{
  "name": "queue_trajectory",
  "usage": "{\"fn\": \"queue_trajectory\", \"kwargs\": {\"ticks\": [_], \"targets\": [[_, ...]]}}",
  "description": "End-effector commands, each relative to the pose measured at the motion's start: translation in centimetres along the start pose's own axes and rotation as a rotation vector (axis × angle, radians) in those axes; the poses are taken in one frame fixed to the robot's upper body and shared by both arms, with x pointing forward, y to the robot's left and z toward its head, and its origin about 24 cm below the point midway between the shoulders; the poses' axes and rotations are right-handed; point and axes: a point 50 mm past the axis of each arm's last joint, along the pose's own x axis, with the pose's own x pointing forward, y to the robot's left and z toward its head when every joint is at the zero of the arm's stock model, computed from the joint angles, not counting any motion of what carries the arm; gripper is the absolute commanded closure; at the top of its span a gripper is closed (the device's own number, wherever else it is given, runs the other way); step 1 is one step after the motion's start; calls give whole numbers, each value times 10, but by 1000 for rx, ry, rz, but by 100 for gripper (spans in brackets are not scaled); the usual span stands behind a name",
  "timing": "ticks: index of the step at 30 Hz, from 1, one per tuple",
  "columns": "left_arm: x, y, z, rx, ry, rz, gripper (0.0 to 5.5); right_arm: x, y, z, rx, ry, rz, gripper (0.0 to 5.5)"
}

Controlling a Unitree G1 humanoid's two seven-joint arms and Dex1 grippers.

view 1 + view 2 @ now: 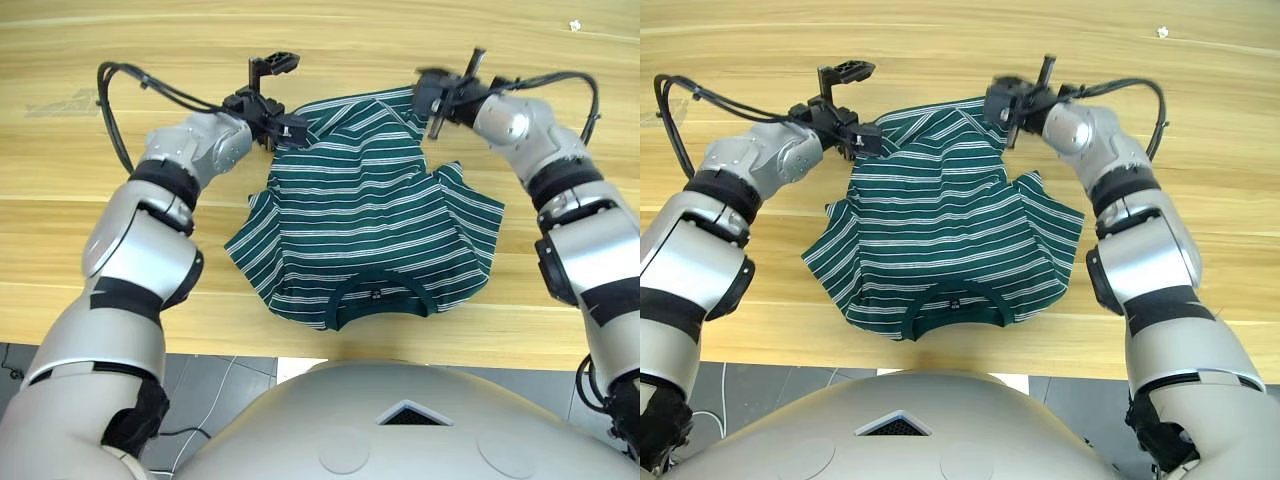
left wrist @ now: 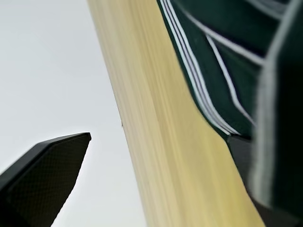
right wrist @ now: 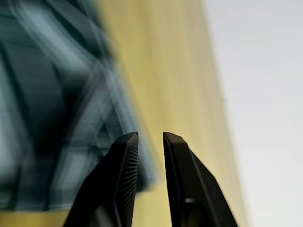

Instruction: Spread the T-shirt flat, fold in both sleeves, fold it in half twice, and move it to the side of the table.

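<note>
A dark green T-shirt [image 1: 365,215] with white stripes lies rumpled on the wooden table [image 1: 100,40], collar toward me and hem at the far side. My left gripper [image 1: 282,97] is at the hem's far left corner. It stands open, one finger raised and the other down at the cloth; in the left wrist view the striped fabric [image 2: 222,61] lies against that lower finger. My right gripper [image 3: 146,137] is at the hem's far right corner [image 1: 415,100]. Its fingers are almost together, bare wood shows in the narrow gap, and the cloth lies beside them.
Both sleeves [image 1: 250,235] lie spread at the shirt's sides. The table's near edge [image 1: 200,345] runs just below the collar. Bare wood stretches left, right and beyond the shirt. A small white speck [image 1: 575,25] lies far right.
</note>
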Motion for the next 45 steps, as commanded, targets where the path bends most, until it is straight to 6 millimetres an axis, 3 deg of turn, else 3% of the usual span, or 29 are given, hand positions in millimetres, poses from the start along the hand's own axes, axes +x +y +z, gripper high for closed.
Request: {"fn": "queue_trajectory", "kwargs": {"ticks": [1,4,8,10,16,21,28,31,36,42,45], "targets": [[-24,-45,-12,-36,60,-137,11,-4,25,3,-6,-53,135,454],[-22,-42,-19,-73,126,-105,11,-1,40,10,-25,-64,241,454],[-10,-14,-19,-98,148,21,11,14,33,10,-6,32,222,454],[-6,-7,-15,-110,131,47,11,13,40,7,-13,48,272,454],[-12,-19,-10,-137,90,31,11,-30,90,-13,-92,17,655,454],[-11,-24,-2,-168,65,32,11,-57,80,-26,-38,64,618,454],[-6,-15,9,-176,34,101,11,-59,80,-30,-27,93,585,454],[-10,5,10,-198,-3,256,11,-49,63,-19,-21,31,438,454],[-26,43,6,-234,-9,592,11,-55,30,-12,-23,-8,338,454],[-40,70,5,-289,5,767,11,-51,-16,5,-34,-67,135,454],[-50,81,8,-361,5,838,11,-42,-23,6,-20,-61,95,454]]}}
